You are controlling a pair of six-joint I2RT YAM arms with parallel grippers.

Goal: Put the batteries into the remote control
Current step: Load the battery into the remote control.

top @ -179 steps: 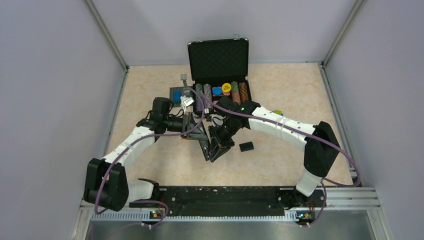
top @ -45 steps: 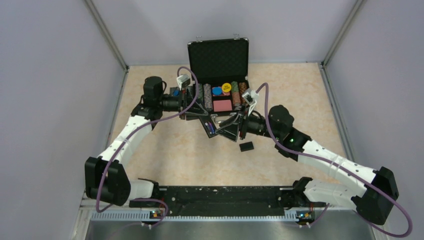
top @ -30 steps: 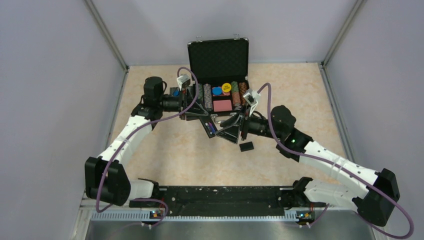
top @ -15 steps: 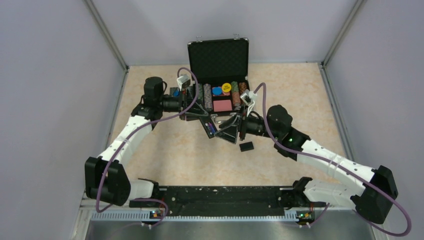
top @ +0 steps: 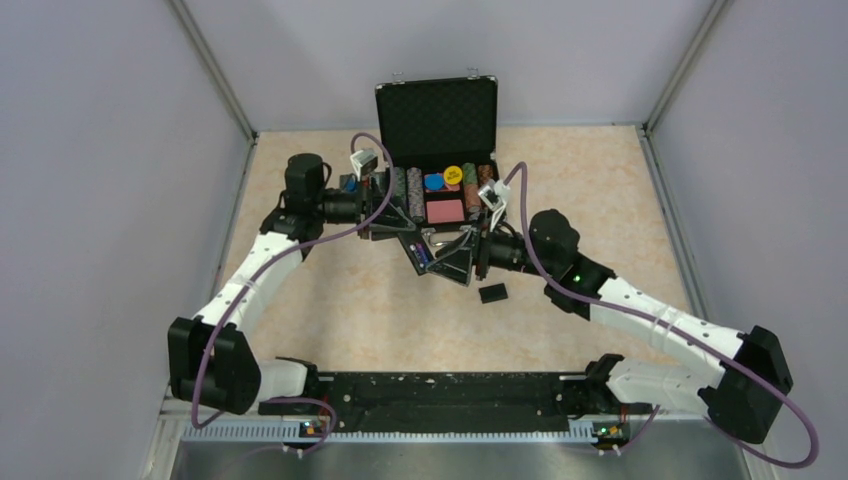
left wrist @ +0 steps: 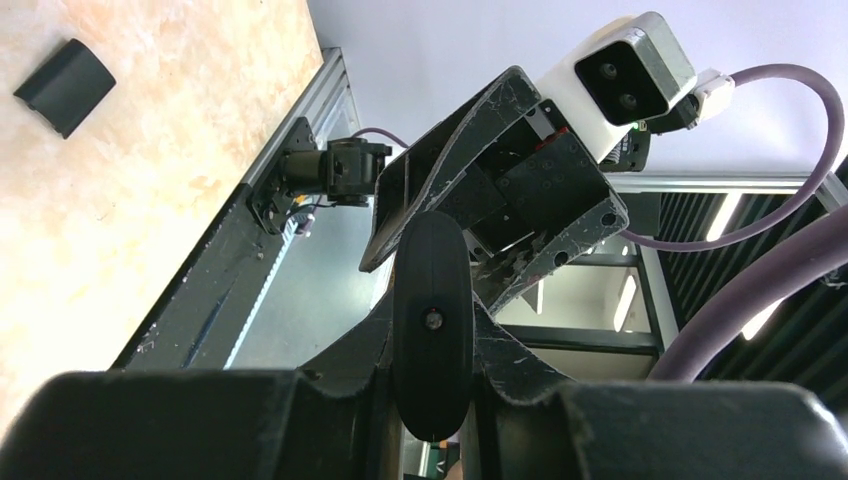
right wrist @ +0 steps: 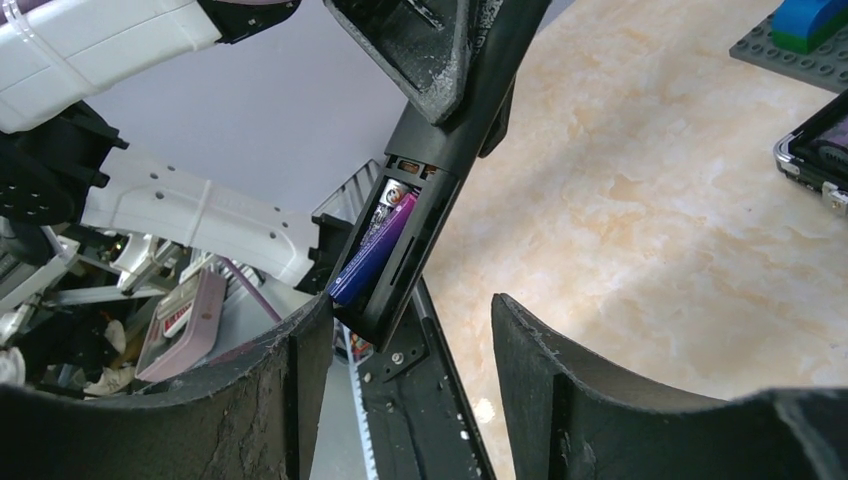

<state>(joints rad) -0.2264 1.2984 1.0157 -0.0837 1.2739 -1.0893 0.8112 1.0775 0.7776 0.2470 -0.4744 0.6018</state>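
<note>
Grey walls are set around a speckled beige worktop [top: 330, 310]. At 12 o'clock on it, an open case [top: 437, 118] of chips is seen. Above the middle, the remote [right wrist: 438, 175] is held up off the worktop, tilted, with its open back turned to the right wrist camera. Its top end is gripped tight by the left pincer [top: 400, 232]. One purple battery [right wrist: 372, 248] is seen lying in the slot; a second, shiny one is beside it. The right pincer [right wrist: 408, 312] is spread wide open just by the low end of the remote, with nothing in it. The small cover [top: 492, 293] lies on the worktop at 4 o'clock from the remote, apart from it.

The remote is likely light, stiff and smooth, so it should be held by its long edges, clear of the slot. Each battery is likely small and slippery, and is best pushed at its middle. It could pop out if pressed at one end.
</note>
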